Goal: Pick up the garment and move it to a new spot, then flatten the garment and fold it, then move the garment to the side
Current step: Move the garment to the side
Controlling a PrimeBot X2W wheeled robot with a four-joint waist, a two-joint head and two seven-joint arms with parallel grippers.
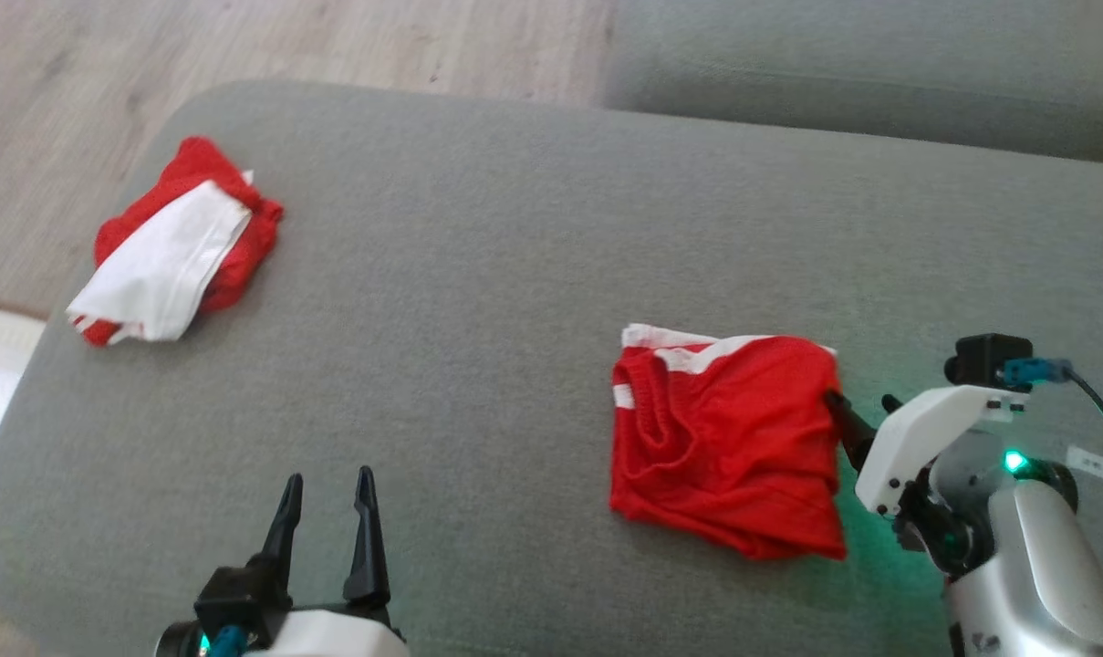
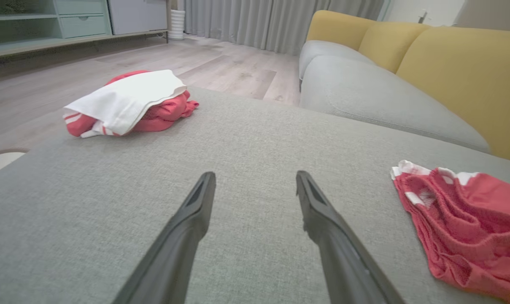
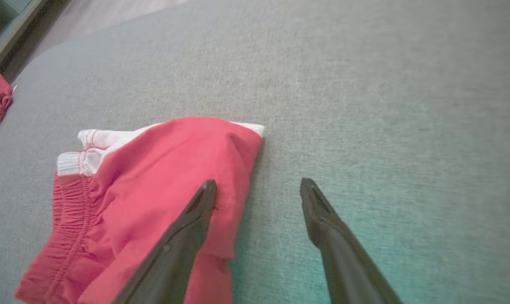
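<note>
A red garment [image 1: 724,447] with white trim lies folded in a compact bundle on the grey cushion [image 1: 478,274], right of centre. My right gripper [image 1: 861,406] is at its right edge, open. In the right wrist view [image 3: 259,185] one fingertip [image 3: 206,198] sits over the red fabric [image 3: 153,177] and the other over bare cushion, nothing held between them. My left gripper [image 1: 329,479] is open near the front edge, well left of the garment [image 2: 461,219], its fingers [image 2: 195,211] over bare cushion [image 2: 255,126].
A second red and white garment [image 1: 177,246] lies bunched at the cushion's far left corner [image 2: 128,99]. Wooden floor [image 1: 241,36] lies beyond the rounded edge. Another grey seat [image 1: 879,64] and yellow backrests [image 2: 461,71] stand behind on the right.
</note>
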